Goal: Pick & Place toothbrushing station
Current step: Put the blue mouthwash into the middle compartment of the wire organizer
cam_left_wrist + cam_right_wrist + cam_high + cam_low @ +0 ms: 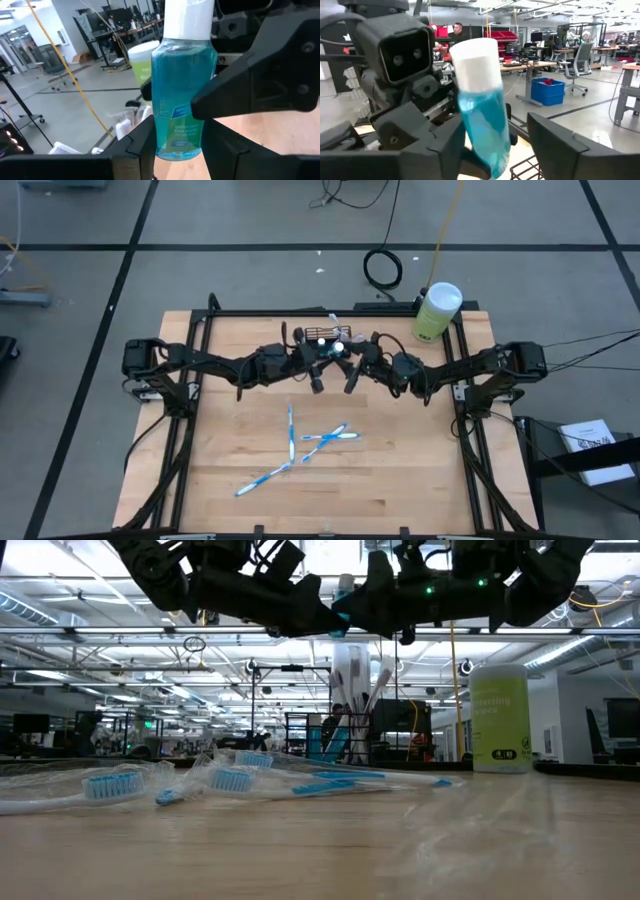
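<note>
A clear bottle of blue liquid with a white cap (182, 85) hangs in the air over the table's far middle. My left gripper (180, 150) is shut on it. My right gripper (495, 150) is open, and its fingers stand on either side of the same bottle (482, 115), higher up and from the opposite side. In the high view both grippers meet at the bottle's cap (340, 348). The toothbrushing station, a small black wire basket (322, 336), stands on the table just beyond them; its mesh (525, 167) shows below the bottle. My left gripper pinches the bottle's lower body (177, 137) between its two fingers, one on each side. The fingers come in level from the table's left. The bottle is lifted clear of the table, cap up and slightly tilted. Whether my right gripper's fingers (445, 145) touch the bottle, I cannot tell.
Four blue-and-white toothbrushes (290, 435) (330, 438) (262, 478) lie on the wooden table nearer the front. A tall pale-green cylinder with a white lid (437, 310) stands at the far right corner. A black frame (470, 440) runs along the table's sides.
</note>
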You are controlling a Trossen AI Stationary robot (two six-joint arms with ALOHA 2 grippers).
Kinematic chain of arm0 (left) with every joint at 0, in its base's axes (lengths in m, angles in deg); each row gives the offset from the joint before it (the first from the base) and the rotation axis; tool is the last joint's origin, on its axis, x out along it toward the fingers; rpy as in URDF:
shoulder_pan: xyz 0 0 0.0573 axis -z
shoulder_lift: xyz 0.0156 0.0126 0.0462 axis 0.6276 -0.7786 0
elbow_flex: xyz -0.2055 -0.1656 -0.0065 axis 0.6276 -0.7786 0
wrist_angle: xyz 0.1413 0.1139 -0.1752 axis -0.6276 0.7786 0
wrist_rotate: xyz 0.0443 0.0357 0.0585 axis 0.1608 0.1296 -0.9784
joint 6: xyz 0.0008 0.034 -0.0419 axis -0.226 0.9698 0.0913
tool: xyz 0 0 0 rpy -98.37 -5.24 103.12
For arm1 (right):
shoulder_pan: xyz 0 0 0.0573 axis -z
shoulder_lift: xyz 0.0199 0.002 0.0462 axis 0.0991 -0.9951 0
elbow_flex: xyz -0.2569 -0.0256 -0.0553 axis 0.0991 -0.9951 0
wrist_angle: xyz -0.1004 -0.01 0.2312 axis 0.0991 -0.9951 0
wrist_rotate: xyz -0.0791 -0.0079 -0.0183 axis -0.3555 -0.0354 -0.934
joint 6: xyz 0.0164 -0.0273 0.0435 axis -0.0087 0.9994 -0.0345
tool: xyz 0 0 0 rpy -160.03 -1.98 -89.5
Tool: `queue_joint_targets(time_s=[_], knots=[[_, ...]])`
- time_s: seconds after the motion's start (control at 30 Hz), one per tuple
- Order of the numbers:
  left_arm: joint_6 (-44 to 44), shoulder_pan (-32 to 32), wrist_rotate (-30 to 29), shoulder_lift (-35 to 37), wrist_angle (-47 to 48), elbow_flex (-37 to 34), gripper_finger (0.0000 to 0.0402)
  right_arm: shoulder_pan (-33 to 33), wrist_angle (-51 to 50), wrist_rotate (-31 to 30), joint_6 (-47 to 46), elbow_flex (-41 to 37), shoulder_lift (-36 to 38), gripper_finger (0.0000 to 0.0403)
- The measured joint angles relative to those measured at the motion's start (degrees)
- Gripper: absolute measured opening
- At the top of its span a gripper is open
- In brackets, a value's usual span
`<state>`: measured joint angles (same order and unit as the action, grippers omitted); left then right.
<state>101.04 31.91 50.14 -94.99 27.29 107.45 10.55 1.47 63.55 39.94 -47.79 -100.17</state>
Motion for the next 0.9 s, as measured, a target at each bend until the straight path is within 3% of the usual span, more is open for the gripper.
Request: queue_joint_targets(time_s=[0.4,0.67,0.9], knots=[[-6.7,0.1,0.3,0.0,-0.7,0.0,0.015,0.3,0.6,0.6,2.6,0.0,0.0,0.0069],[-12.2,1.4,0.0,0.0,-0.5,0.0,0.02,0.3,1.1,1.6,3.3,-0.1,0.0,0.0074],[-17.6,3.0,0.0,0.2,6.7,0.1,0.022,0.3,0.2,2.8,4.9,-0.1,0.6,0.0074]])
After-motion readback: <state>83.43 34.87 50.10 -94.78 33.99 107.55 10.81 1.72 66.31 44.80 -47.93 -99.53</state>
